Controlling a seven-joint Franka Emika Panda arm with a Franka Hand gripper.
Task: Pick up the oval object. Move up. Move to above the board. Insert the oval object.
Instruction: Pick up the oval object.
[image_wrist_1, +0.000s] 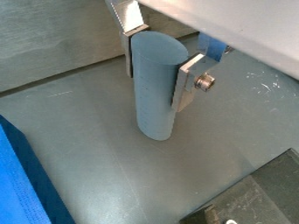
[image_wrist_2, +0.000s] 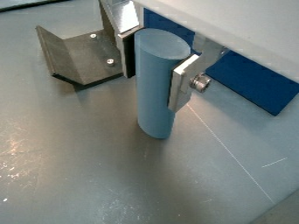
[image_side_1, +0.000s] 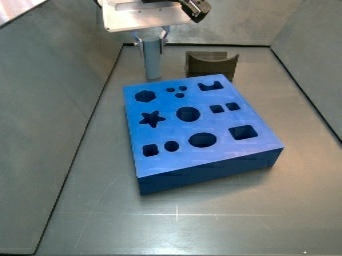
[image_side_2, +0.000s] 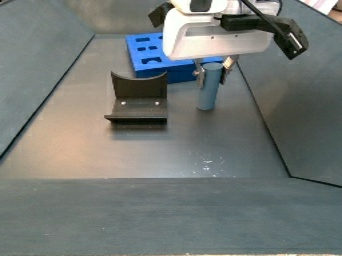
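- We see the peg (image_wrist_1: 155, 86) upright on the grey floor (image_wrist_1: 105, 157), base down, in both wrist views (image_wrist_2: 156, 83).
- Gripper (image_wrist_1: 156, 54) sits at the peg's upper part; the silver fingers (image_wrist_1: 188, 80) flank it on two sides, pads against its wall as far as we can tell, so we read it as pinching the peg.
- Peg's flat oval top shows in a wrist view, just under the gripper body.
- In a side view the peg (image_side_1: 152, 57) stands behind the board (image_side_1: 201, 130), at about 11 o'clock from the board's centre, close to its far left corner but not on it.
- Gripper (image_side_1: 151, 36) hangs directly above the peg there; the peg's top shows below the white body.
- Board top shows star, circle, square and hexagon holes; all look unfilled to us.
- Fixture (image_side_1: 211, 63) stands at the board's 12 o'clock, behind it, to the peg's right.
- In the opposite side view the peg (image_side_2: 209, 87) is at 3 o'clock of the fixture (image_side_2: 136, 100), near it but apart; the board (image_side_2: 150, 52) lies beyond both.
- Gripper (image_side_2: 211, 66) there shows below the white wrist housing.
- In a wrist view the fixture (image_wrist_2: 77, 54) sits behind the peg, apart from it; a blue board edge (image_wrist_2: 254, 80) shows past the finger.
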